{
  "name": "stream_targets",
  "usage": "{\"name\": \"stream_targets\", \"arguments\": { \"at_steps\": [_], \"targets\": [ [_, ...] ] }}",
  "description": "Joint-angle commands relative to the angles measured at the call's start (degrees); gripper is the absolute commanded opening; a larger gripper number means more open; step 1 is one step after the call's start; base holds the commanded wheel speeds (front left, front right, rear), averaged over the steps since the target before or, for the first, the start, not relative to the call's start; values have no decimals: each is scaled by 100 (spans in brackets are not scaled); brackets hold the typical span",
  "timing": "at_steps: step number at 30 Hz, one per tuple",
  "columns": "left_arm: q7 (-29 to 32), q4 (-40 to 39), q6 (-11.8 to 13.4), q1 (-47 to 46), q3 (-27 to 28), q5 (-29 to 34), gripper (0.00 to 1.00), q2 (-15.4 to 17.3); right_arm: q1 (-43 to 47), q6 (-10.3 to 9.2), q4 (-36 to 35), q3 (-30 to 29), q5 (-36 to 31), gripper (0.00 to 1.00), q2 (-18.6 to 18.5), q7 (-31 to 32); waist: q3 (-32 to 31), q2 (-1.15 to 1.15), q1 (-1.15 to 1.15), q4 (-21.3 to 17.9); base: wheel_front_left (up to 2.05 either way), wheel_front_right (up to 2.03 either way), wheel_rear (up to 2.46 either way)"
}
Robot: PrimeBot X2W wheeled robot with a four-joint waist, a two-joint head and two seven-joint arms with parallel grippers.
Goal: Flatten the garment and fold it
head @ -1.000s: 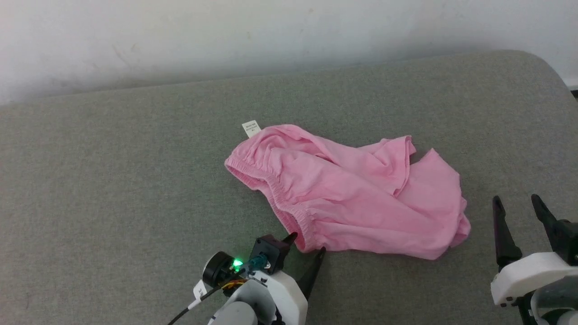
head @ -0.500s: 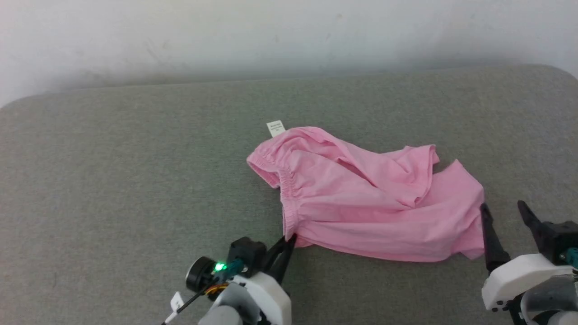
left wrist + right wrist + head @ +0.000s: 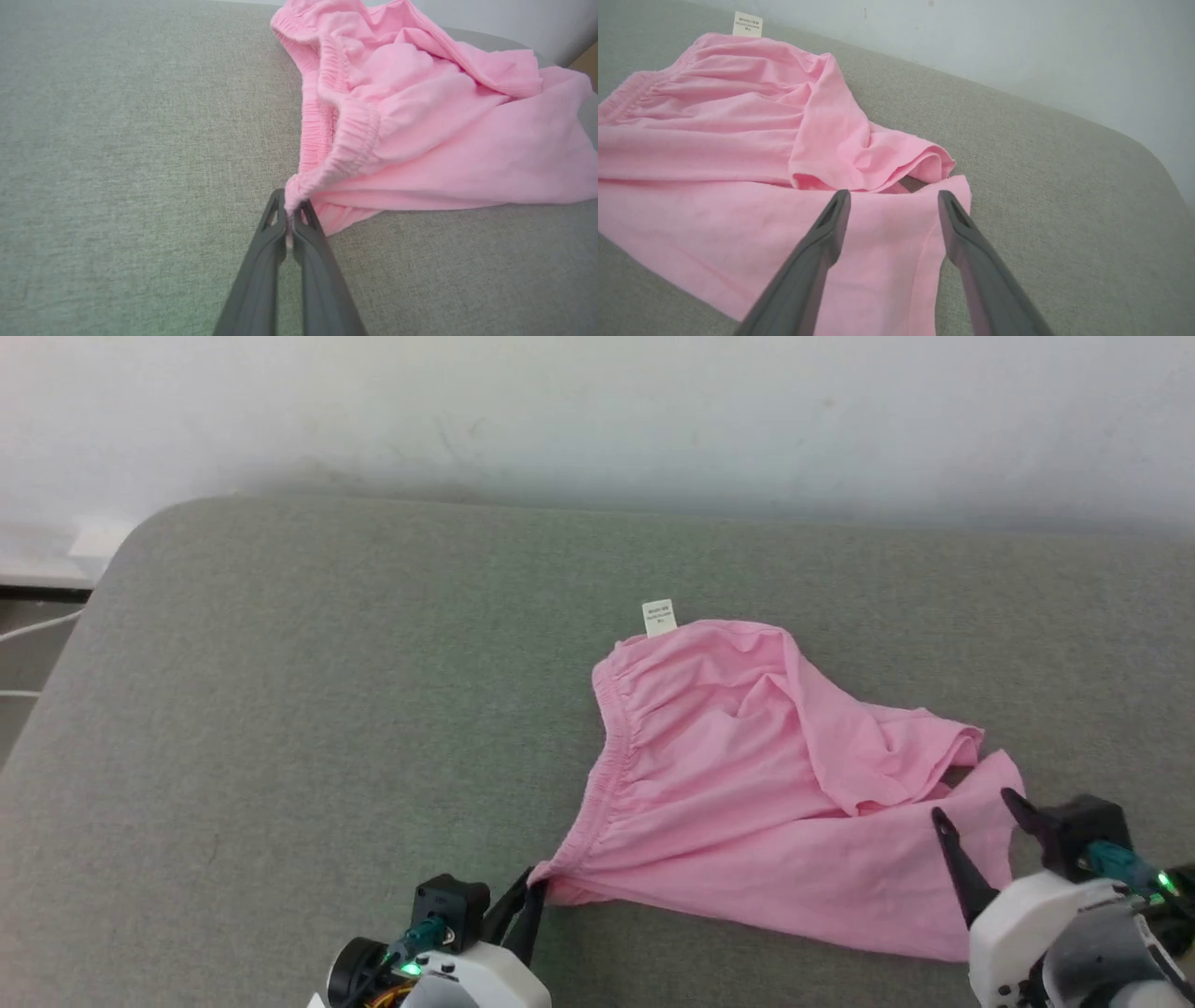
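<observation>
Head view: pinches shorts (image 3: 747, 784) at near corner with left tool (image 3: 530, 889); holds right tool (image 3: 973, 805) wide, empty; flattening underway, folding undone.

A grey-green woven padded surface (image 3: 280, 728) with rounded corners spreads ahead of the left gripper (image 3: 535, 882). Beyond it rises a pale, scuffed wall (image 3: 597, 411). Far off to that gripper's left, a white cable (image 3: 28, 627) trails.
</observation>
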Motion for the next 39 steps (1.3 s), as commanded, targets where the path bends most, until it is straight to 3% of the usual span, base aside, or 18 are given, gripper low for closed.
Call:
{"name": "stream_targets", "arguments": {
  "at_steps": [1,10,18,25,26,28,29,34,39],
  "targets": [
    [9,0,68,9,6,-43,98,-14,-185,-10,-53,164,67,100,-143,76,25,0,0,195,0,0,0],
    [-743,-244,44,-192,-82,126,100,-99,-955,-10,265,1409,559,100,-1018,851,56,0,0,417,0,0,0],
    [-998,-952,291,-236,51,730,100,-100,-1411,-10,796,1778,722,100,-1260,1306,155,0,0,606,0,0,0],
    [-1001,-1266,216,-60,212,943,100,-192,-1596,-10,1132,1970,805,100,-1340,1371,269,0,0,718,0,0,0],
    [-1001,-1268,198,-51,233,956,100,-206,-1601,-10,1171,1982,823,64,-1338,1389,281,0,0,727,0,0,0],
    [-1002,-1253,167,-33,276,980,100,-230,-1617,-10,1214,2005,832,6,-1342,1384,301,0,0,734,0,0,0],
    [-1002,-1236,151,-25,296,990,100,-241,-1626,-10,1221,2010,828,0,-1341,1352,303,0,0,733,0,0,0],
    [-1002,-1146,83,33,389,1040,100,-287,-1627,-10,1088,1909,823,0,-1315,1195,231,0,0,685,0,0,0],
    [-1002,-1052,17,95,445,1069,100,-330,-1519,-10,510,1729,973,0,-1327,1256,148,0,0,591,0,0,0]
  ]
}}
